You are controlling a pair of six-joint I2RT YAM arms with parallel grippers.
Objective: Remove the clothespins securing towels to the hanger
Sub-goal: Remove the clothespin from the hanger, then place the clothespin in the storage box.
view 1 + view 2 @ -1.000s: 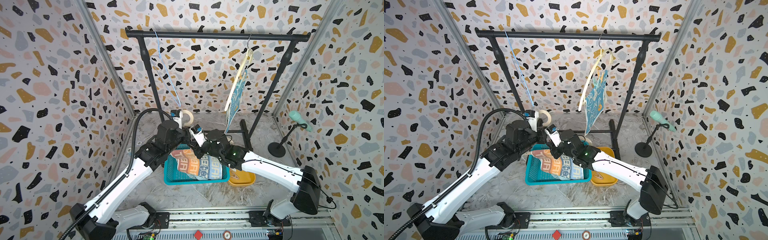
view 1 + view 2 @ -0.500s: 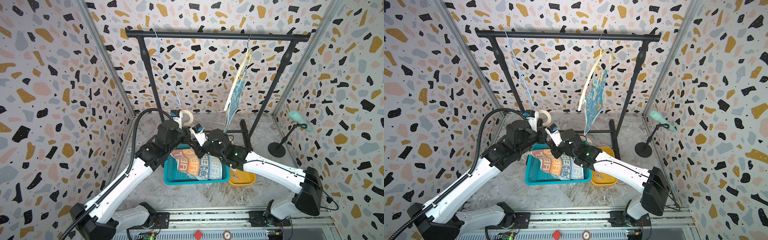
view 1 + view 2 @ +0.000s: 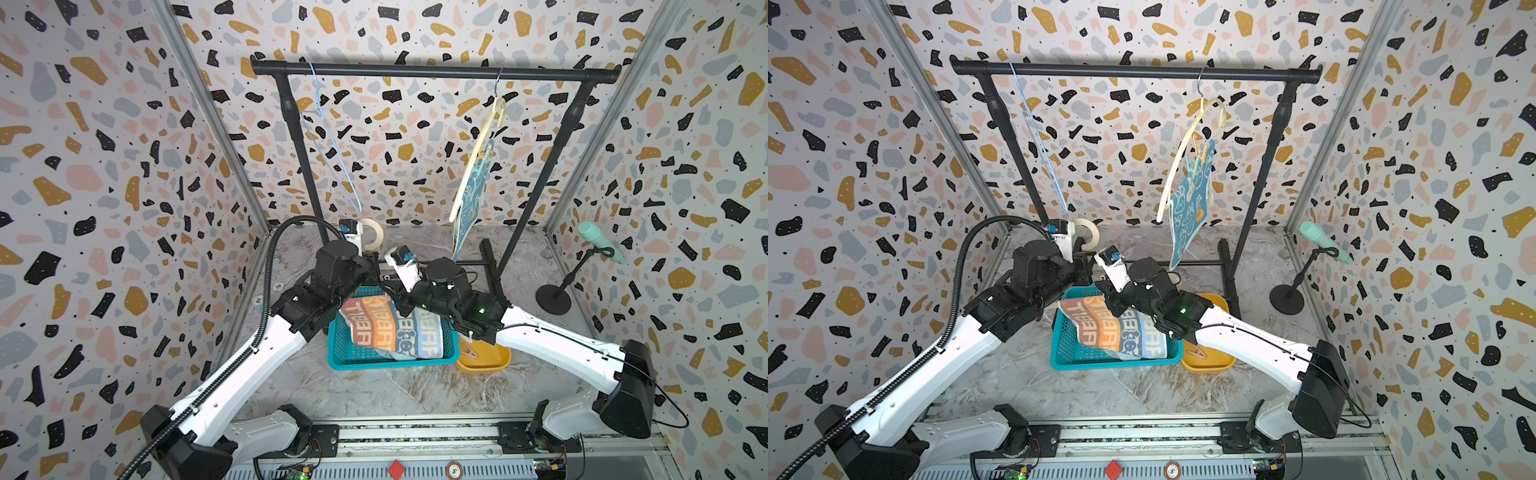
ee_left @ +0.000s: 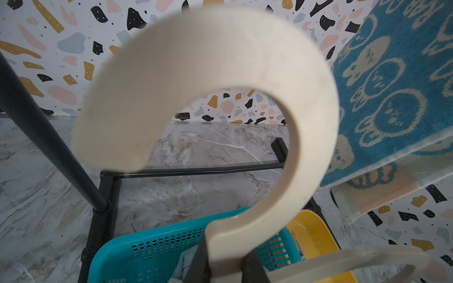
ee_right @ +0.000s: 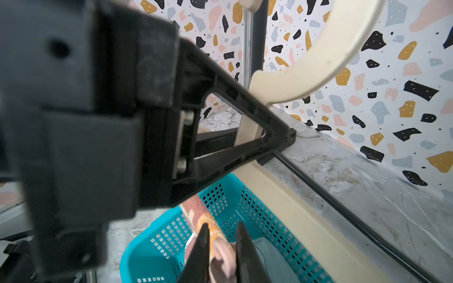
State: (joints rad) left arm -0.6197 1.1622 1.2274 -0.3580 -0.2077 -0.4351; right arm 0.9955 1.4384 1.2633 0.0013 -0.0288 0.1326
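So the left gripper is clamped on a cream hanger right below its big hook, jaws closed tight on the plastic, and the hanger is held low over the teal basket on the counter. The right gripper is parked just beside it, jaws nearly closed with a pink clothespin pinched between them; whether that pin is clipped to anything can't be made out from the wrist view. The striped towel is hanging from the held hanger over the basket with lettering facing the front, and a grey-blue towel is in the basket underneath it. Up on the black rack, a second cream hanger is hung tilted, with the rabbit towel dangling from it and pinned near the top by 2 clothespins, 1 orange-ish and 1 mint by the looks of it. A bare blue wire hanger is hooked at the rack's other end. A yellow bowl is sat touching the basket, partly hidden under the right arm, and 1 peach clothespin can be seen inside it.
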